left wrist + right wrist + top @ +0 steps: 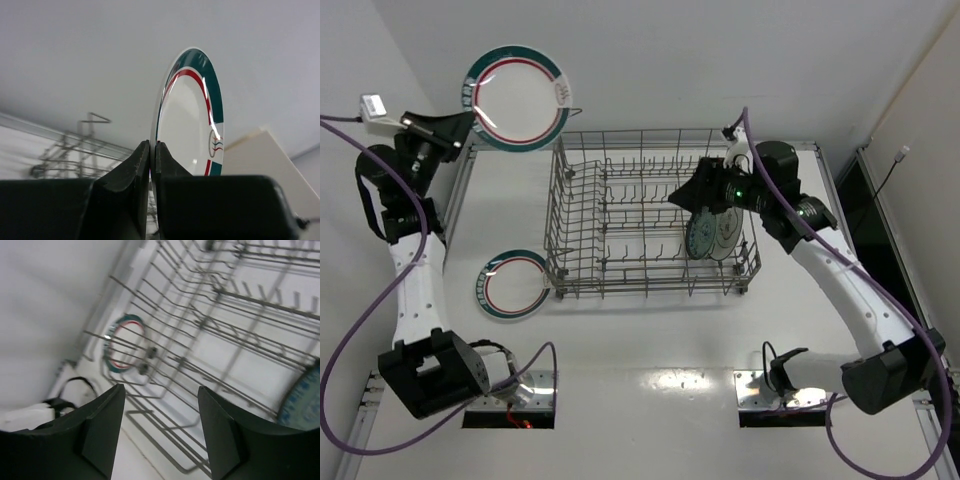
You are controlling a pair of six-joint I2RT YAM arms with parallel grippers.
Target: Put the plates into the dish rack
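From above, I see my left end effector (466, 120) clamped on the left rim of a ringed plate (516, 97), which it holds in the air past the far-left corner of the rack (650, 215). A second ringed plate (512, 284) lies flat on the counter (650, 380), just beside the rack's near-left corner. My right end effector (682, 195) hangs over the right half of the rack, close above a teal plate (701, 235) and a white plate (727, 235) that stand on edge side by side among the tines. On the left wrist camera, both fingers (132, 175) are pressed together on the held plate's edge, with the plate (192, 115) rising upright beyond them and the rack blurred low on the left. On the right wrist camera, the end effector (160, 407) is open and grips nothing; its fingers (102, 425) stand well apart with rack wires (215, 340) showing between them. The counter plate (125, 342) shows through the wires, and the teal plate (302, 400) sits at the right edge.
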